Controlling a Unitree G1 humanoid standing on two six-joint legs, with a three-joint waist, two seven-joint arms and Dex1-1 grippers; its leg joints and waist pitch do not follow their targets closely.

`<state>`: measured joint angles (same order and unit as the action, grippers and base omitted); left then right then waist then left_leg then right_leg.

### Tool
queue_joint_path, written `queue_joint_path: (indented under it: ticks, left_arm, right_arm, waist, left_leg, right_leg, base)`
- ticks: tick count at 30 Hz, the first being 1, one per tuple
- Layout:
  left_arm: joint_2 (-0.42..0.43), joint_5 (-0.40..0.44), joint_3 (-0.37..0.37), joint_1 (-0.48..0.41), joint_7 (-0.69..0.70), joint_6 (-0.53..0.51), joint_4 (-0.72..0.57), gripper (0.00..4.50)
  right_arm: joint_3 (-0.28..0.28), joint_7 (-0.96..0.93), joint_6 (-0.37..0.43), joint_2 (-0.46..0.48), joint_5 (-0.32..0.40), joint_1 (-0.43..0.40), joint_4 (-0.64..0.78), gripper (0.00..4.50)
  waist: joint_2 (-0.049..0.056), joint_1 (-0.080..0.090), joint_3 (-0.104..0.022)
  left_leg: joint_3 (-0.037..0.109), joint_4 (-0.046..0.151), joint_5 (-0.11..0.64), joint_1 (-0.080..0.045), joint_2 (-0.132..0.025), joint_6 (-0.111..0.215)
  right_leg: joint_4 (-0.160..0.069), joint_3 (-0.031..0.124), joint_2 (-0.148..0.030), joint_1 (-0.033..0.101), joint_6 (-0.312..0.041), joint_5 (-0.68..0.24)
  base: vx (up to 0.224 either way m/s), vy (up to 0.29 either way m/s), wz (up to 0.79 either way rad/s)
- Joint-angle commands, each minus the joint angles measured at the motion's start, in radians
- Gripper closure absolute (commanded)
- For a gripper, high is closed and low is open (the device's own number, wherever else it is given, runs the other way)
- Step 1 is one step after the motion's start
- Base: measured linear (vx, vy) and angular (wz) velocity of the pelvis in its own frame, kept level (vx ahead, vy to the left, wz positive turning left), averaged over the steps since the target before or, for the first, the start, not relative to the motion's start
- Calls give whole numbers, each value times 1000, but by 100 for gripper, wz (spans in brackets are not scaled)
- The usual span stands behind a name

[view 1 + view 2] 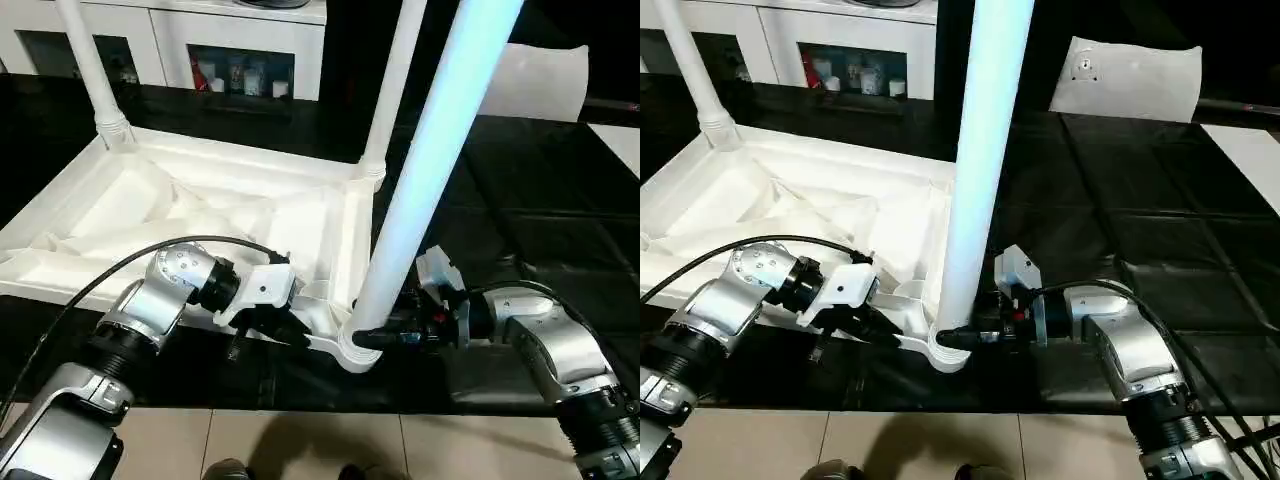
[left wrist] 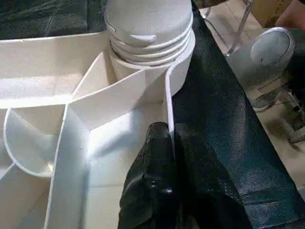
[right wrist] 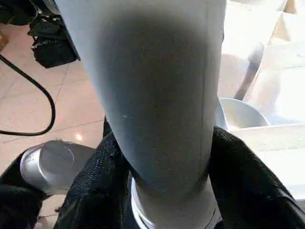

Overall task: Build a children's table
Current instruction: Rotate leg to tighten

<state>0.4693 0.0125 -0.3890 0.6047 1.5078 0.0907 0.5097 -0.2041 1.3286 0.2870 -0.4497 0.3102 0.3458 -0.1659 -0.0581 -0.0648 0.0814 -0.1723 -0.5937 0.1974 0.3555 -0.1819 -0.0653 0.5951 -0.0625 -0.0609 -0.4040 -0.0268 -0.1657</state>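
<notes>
The white tabletop [image 1: 200,215] lies upside down on the black mat, ribs showing. Two legs [image 1: 95,75] [image 1: 395,85] stand in its far corner sockets. A third leg [image 1: 430,160] stands upright in the near right corner socket [image 1: 355,350]. My right gripper [image 1: 385,335] is shut on this leg just above the socket; both fingers [image 3: 95,186] wrap its base. My left gripper [image 1: 275,325] is shut on the tabletop's near rim [image 2: 167,100] beside that socket, one finger [image 2: 152,176] on each side of the rim wall.
A flat white bag [image 1: 1130,80] lies at the back right on the black mat [image 1: 530,200]. White cabinets [image 1: 200,50] stand behind. The mat's front edge meets tiled floor [image 1: 300,445], where a person's shoes [image 1: 225,470] show.
</notes>
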Motion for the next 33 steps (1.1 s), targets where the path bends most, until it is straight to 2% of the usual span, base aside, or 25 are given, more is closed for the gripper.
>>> queue_joint_path:
  ticks: [1, 4, 5, 6, 7, 8, 10, 12, 13, 16, 17, 19, 20, 24, 26, 28, 30, 33]
  left_arm:
    - [-27, 3, -18, 15, -20, -25, -1, 450]
    - [-39, 0, -1, 11, -64, -65, -11, 450]
    - [-46, 3, 7, 10, -91, -89, -17, 450]
    - [-52, 7, 14, 9, -120, -115, -23, 450]
    - [-74, 18, 33, 11, -195, -174, -31, 450]
    - [-83, 15, 39, 11, -210, -189, -35, 450]
    - [-116, 14, 58, 12, -276, -247, -54, 450]
    - [-160, 27, 75, 17, -370, -305, -71, 450]
    - [-216, 34, 95, 25, -472, -379, -84, 450]
    - [-264, 42, 108, 33, -549, -432, -91, 450]
    - [-319, 58, 119, 41, -635, -483, -99, 450]
    - [-378, 84, 131, 52, -738, -522, -99, 450]
    - [-410, 98, 139, 59, -794, -541, -100, 450]
    - [-438, 123, 141, 65, -845, -560, -108, 450]
    - [-429, 134, 117, 60, -826, -565, -120, 450]
    - [-418, 135, 108, 52, -808, -565, -128, 450]
    - [-405, 137, 104, 47, -795, -554, -131, 450]
    - [-359, 131, 107, 23, -741, -507, -134, 450]
  right_arm:
    - [1, 0, 52, -2, 41, -19, 46, 249]
    - [18, -52, 98, 21, 65, -37, 79, 249]
    - [26, -86, 113, 36, 68, -44, 93, 249]
    - [33, -122, 129, 53, 71, -51, 107, 249]
    - [43, -209, 145, 94, 59, -67, 131, 249]
    - [43, -232, 148, 105, 51, -70, 135, 249]
    - [43, -333, 161, 158, 18, -80, 142, 249]
    - [43, -455, 180, 227, -22, -85, 139, 250]
    - [51, -582, 205, 307, -54, -84, 131, 250]
    - [58, -688, 219, 373, -83, -74, 114, 251]
    - [62, -805, 230, 441, -114, -55, 90, 251]
    - [69, -912, 237, 510, -137, -27, 55, 251]
    - [76, -969, 247, 547, -155, -6, 33, 251]
    - [87, -1003, 223, 581, -169, 15, 9, 251]
    - [97, -990, 176, 580, -168, 11, 12, 196]
    - [108, -980, 161, 573, -157, -1, 24, 184]
    - [109, -960, 149, 560, -151, -13, 37, 160]
    - [106, -871, 106, 480, -144, -67, 98, 132]
  waist:
    - [0, 6, -64]
    - [-1, 3, -63]
    - [3, 2, -62]
    - [1, 4, -62]
    - [0, 5, -60]
    - [0, 7, -59]
    - [-1, 16, -56]
    - [2, 19, -53]
    - [-5, 32, -56]
    - [-2, 49, -56]
    - [1, 53, -57]
    - [1, 63, -57]
    - [4, 60, -59]
    - [5, 59, -63]
    - [6, 57, -67]
    - [8, 56, -68]
    - [10, 56, -67]
    - [9, 54, -68]
  left_leg:
    - [9, 72, 150, -9, -55, 56]
    - [9, 73, 156, -11, -55, 51]
    - [10, 74, 161, -11, -55, 48]
    - [10, 75, 167, -10, -54, 45]
    - [12, 77, 179, -10, -55, 30]
    - [12, 77, 186, -10, -54, 26]
    - [16, 80, 220, -8, -49, 9]
    - [18, 81, 232, -9, -49, 3]
    - [22, 82, 231, -3, -47, -6]
    - [20, 80, 224, -5, -45, 0]
    - [19, 78, 221, -5, -43, 7]
    - [17, 77, 214, -6, -43, 8]
    - [18, 76, 206, -5, -40, 12]
    - [14, 75, 173, -3, -41, 29]
    - [13, 75, 147, -1, -41, 44]
    - [12, 75, 128, 1, -41, 53]
    - [12, 75, 133, 1, -42, 57]
    - [13, 76, 139, 2, -45, 66]
  right_leg:
    - [-68, 54, -86, 47, -197, -307]
    - [-71, 55, -86, 46, -188, -325]
    - [-72, 54, -86, 45, -186, -333]
    - [-74, 54, -86, 45, -183, -343]
    - [-76, 54, -87, 44, -172, -371]
    - [-78, 53, -86, 42, -169, -385]
    - [-86, 50, -88, 44, -139, -471]
    - [-91, 50, -88, 38, -125, -504]
    - [-91, 47, -88, 43, -111, -520]
    - [-94, 49, -85, 35, -117, -500]
    - [-94, 50, -85, 37, -120, -483]
    - [-93, 51, -82, 33, -134, -462]
    - [-95, 50, -82, 38, -131, -460]
    - [-86, 53, -78, 42, -144, -351]
    - [-80, 54, -78, 47, -161, -283]
    - [-75, 54, -78, 50, -172, -243]
    - [-77, 54, -79, 50, -176, -242]
    - [-76, 53, -79, 54, -180, -233]
  base:
    - [0, 0, 0]
    - [0, 0, 0]
    - [0, 0, 0]
    - [0, 0, 0]
    - [0, 0, 0]
    - [0, 0, 0]
    - [0, 0, 0]
    - [0, 0, 0]
    - [0, 0, 0]
    - [0, 0, 0]
    - [0, 0, 0]
    - [0, 0, 0]
    - [0, 0, 0]
    - [0, 0, 0]
    - [0, 0, 0]
    - [0, 0, 0]
    - [0, 0, 0]
    - [0, 0, 0]
